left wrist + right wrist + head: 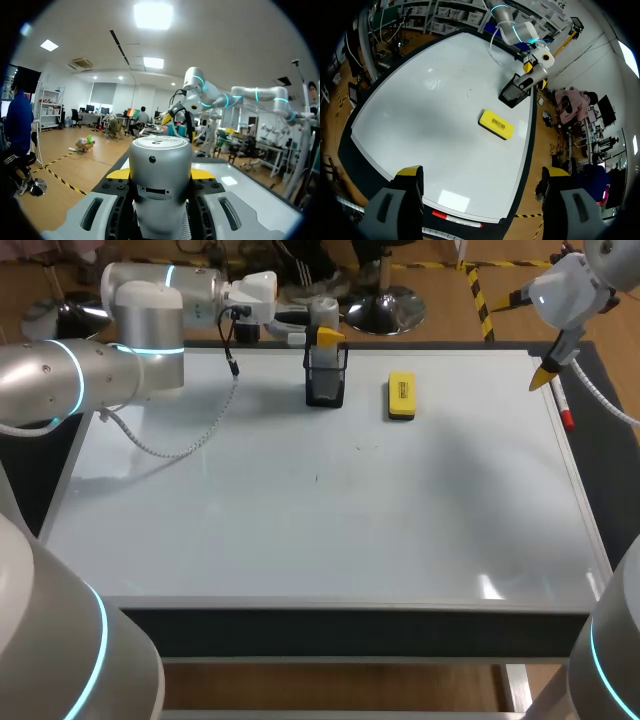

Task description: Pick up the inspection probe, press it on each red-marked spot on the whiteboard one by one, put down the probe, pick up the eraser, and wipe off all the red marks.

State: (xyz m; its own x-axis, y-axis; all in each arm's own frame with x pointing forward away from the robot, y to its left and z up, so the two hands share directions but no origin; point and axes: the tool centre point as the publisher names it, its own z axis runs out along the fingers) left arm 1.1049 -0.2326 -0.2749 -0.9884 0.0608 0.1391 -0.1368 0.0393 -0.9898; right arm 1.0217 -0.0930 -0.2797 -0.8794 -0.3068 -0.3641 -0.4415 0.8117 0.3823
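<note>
1. Whiteboard (300, 540): covers the table top. Two faint small marks (357, 448) lie near the middle; I cannot tell their colour.
2. My left arm (90, 375): comes in from 9 o'clock along the far edge. Its white cable (190, 440) sags onto the board at 10 o'clock.
3. Left gripper (328, 337): at 12 o'clock, over the holder, with both yellow tips closed against the inspection probe.
4. Right gripper (482, 172): at 2 o'clock, over the board's far right corner, its fingers spread wide with nothing between them.
5. Black mesh holder (325, 385): stands at 12 o'clock on the board, its walls around the probe's lower part.
6. Inspection probe (322, 312): a silver cylinder whose top sticks out above the holder.
7. Yellow eraser (401, 397): lies flat at the holder's 3 o'clock, near it but apart.
8. Pen with a red end (565, 416): lies along the board's edge at 2 o'clock, beneath the right gripper.
</note>
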